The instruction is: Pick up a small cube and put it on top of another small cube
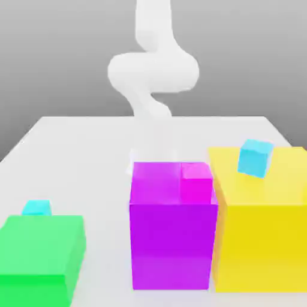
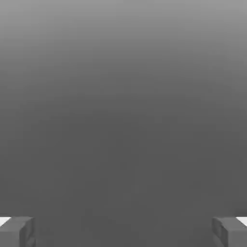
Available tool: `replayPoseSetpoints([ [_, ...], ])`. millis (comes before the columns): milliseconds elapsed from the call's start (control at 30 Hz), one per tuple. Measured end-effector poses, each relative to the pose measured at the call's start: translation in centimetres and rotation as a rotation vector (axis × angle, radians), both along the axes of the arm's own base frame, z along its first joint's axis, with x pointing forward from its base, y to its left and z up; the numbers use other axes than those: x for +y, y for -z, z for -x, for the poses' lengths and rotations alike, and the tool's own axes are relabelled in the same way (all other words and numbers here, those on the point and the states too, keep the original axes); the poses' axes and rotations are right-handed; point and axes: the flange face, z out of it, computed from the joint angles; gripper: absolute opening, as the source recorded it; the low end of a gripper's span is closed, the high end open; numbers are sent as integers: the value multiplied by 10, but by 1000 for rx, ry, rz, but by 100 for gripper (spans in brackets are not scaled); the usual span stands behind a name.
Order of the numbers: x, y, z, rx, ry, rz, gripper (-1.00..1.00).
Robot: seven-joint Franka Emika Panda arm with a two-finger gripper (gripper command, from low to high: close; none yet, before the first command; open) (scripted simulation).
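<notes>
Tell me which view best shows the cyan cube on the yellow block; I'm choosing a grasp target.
The exterior view. There the cyan cube sits tilted on top of the yellow block, at that view's right, fully visible. The hand view gives plain grey ground between the open fingers, so it offers no help locating the cube.

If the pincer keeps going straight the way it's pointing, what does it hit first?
Likely nothing: between the open fingertips of the pincer, the hand view shows plain grey with no cube or block. Depth is unclear, so treat that as provisional.

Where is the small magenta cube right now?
In the exterior view, the small magenta cube sits on top of the big purple block, at its front corner nearest the yellow block.
</notes>
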Motion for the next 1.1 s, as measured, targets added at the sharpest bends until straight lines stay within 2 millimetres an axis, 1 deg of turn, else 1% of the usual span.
replayPoseSetpoints([
  [67, -20, 33, -24, 77, 75, -132, 0],
  [133, -39, 70, -45, 157, 169, -261, 0],
  [200, -57, 109, -63, 239, 277, -381, 0],
  [267, -74, 149, -76, 320, 396, -489, 0],
  [367, -98, 210, -88, 436, 595, -630, 0],
  [433, -114, 250, -90, 506, 740, -709, 0],
  [500, -129, 289, -88, 567, 894, -776, 0],
  [567, -144, 325, -82, 617, 1056, -832, 0],
  [667, -173, 374, -65, 663, 1324, -901, 0],
  [767, -198, 414, -40, 673, 1601, -949, 0],
  [833, -215, 436, -20, 655, 1792, -973, 0],
  [900, -231, 453, 1, 615, 1980, -989, 0],
  [967, -246, 465, 23, 553, 2163, -999, 0],
  [1067, -270, 474, 58, 408, 2427, -1011, 0],
  [1100, -270, 474, 58, 408, 2427, -1012, 0],
])
